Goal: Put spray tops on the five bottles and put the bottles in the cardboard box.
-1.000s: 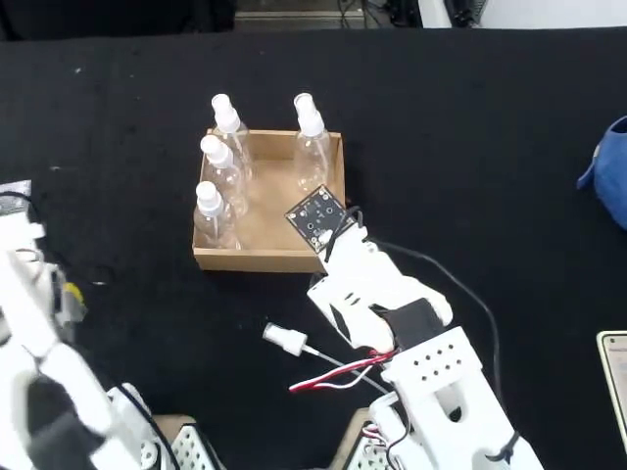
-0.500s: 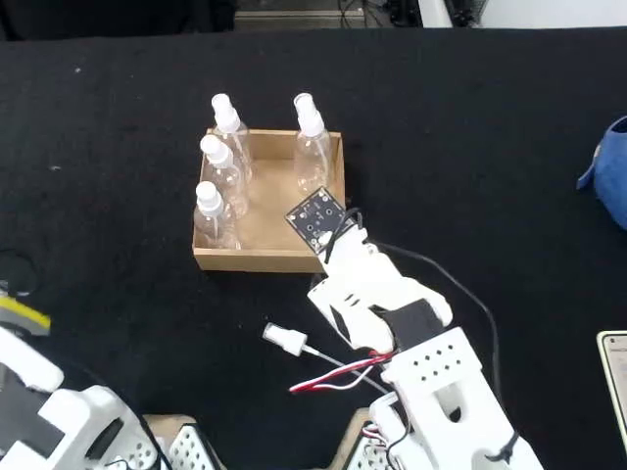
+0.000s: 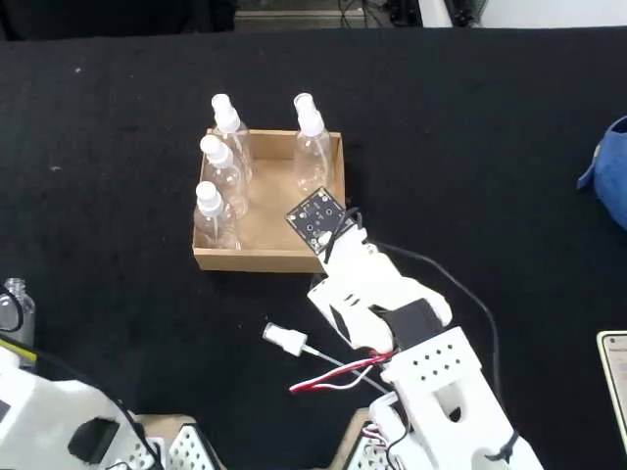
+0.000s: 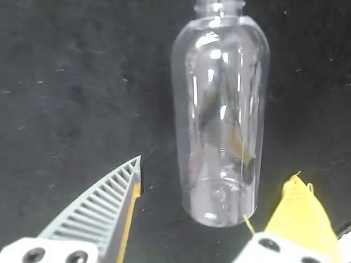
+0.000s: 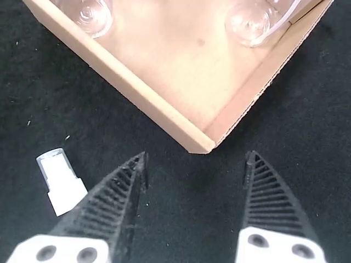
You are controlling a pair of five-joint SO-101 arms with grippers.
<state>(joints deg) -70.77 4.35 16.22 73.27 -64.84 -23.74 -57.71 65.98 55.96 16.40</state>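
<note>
Fingers [image 4: 112, 205] of left gripper [image 4: 216, 170]: spread, straddling the uncapped clear plastic bottle [image 4: 219, 109], which stands well left of the brown cardboard box [image 3: 265, 260]. Right gripper [image 5: 197, 156]: parted, empty, above the box's near corner. White spray top [image 3: 284, 339]: loose on black table [image 3: 490, 147]. Four capped bottles [image 3: 220, 171]: boxed. Step: capping the fifth; next likely calls for closing on it.

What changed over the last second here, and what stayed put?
The left arm drew back toward the near left corner, uncovering a topless bottle at the high view's left edge; the left gripper is open on either side of it. The right arm, the cardboard box with its four topped bottles and the loose spray top stayed put.
</note>
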